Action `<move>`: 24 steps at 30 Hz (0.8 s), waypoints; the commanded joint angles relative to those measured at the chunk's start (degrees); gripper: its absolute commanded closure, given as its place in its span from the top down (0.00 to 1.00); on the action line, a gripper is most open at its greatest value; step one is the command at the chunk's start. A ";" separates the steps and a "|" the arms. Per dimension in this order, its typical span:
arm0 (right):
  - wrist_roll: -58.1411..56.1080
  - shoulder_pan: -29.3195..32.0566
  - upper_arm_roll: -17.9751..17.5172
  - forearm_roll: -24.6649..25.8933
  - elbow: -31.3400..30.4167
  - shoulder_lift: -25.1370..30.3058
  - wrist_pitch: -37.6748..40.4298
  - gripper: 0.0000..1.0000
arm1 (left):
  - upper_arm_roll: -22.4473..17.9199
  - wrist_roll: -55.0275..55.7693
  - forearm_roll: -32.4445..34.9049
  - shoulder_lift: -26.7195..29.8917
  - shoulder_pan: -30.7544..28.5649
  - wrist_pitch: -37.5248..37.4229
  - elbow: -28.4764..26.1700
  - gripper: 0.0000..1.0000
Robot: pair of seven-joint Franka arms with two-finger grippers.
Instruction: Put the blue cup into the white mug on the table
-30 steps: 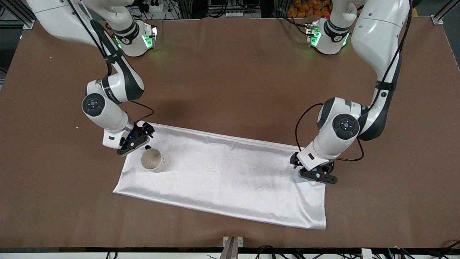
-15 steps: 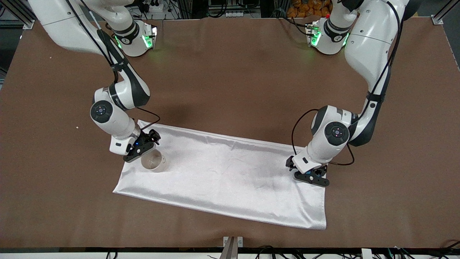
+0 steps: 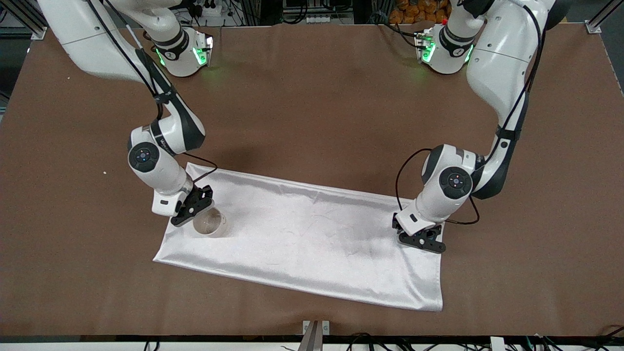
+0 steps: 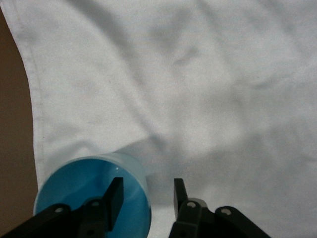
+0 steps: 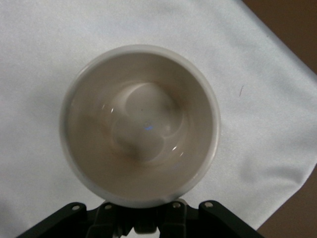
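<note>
The white mug (image 3: 210, 223) stands upright on the white cloth toward the right arm's end of the table. Its beige-stained inside fills the right wrist view (image 5: 141, 124). My right gripper (image 3: 191, 208) is low, right beside the mug's rim. The blue cup (image 4: 91, 201) stands upright on the cloth near its edge at the left arm's end. In the front view it is hidden under my left gripper (image 3: 421, 240). My left gripper (image 4: 147, 197) is open and astride the cup's wall, with one finger (image 4: 115, 194) inside the cup and the other outside.
The white satin cloth (image 3: 312, 239) lies spread across the middle of the brown table (image 3: 312, 97), with both cups on it. The arm bases stand along the table's edge farthest from the front camera.
My right gripper has come down and closer to the white mug. My left gripper has shifted slightly toward the right arm's end and lowered over the blue cup, which it now hides in the front view.
</note>
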State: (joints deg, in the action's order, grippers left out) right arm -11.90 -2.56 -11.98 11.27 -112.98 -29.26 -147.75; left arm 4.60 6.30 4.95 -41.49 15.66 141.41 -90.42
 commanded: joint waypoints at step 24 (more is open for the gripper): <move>46.85 -16.94 -0.51 -1.50 7.24 5.62 16.61 0.00 | -0.64 -0.06 1.38 2.90 -0.02 -3.15 0.07 0.00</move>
State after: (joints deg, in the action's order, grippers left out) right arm 24.59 -15.22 -12.49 11.16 -108.54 -25.53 -137.25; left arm 4.34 6.22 5.11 -41.37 15.41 141.03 -90.20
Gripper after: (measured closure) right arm 0.894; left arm 0.952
